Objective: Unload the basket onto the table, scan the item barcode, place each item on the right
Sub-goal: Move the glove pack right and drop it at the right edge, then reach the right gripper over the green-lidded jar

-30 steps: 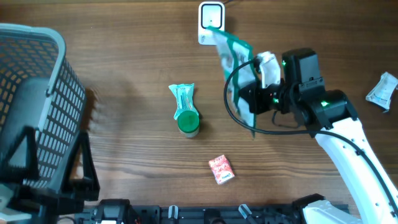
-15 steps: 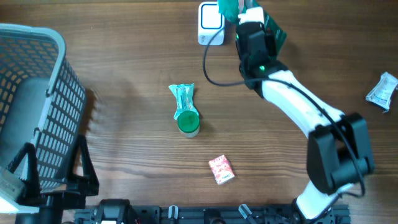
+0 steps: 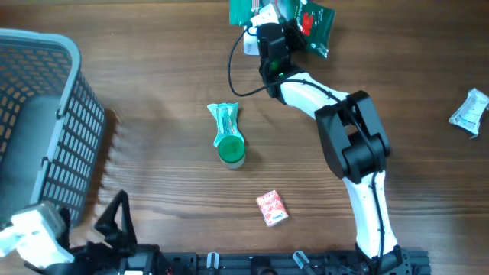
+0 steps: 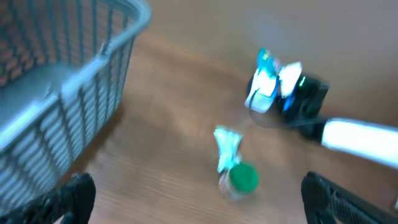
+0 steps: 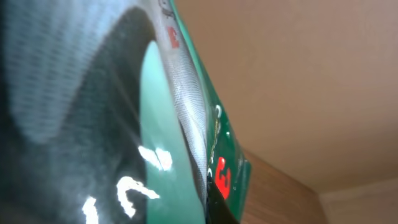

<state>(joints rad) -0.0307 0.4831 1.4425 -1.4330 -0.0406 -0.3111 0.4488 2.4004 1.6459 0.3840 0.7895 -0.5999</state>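
Observation:
The item is a green packet with red print (image 3: 312, 18), and my right gripper (image 3: 281, 23) is shut on it at the table's far edge. It hangs right over the white scanner (image 3: 249, 44), which is mostly hidden beneath it. In the right wrist view the green packet (image 5: 219, 163) fills the left side, very close to the lens. The blurred left wrist view shows the scanner and the green packet (image 4: 266, 84) in the distance. My left gripper (image 4: 202, 206) hovers at the near left, open, with nothing between its fingers.
A grey mesh basket (image 3: 46, 84) fills the left side. A green-lidded cup with a pale green wrapper (image 3: 228, 139) lies mid-table, and a small red packet (image 3: 271, 208) near the front. A silvery packet (image 3: 468, 111) sits at the right edge.
My right arm has swung the green packet from the table's middle right up to the scanner at the far edge. The left arm has shifted at the near left corner.

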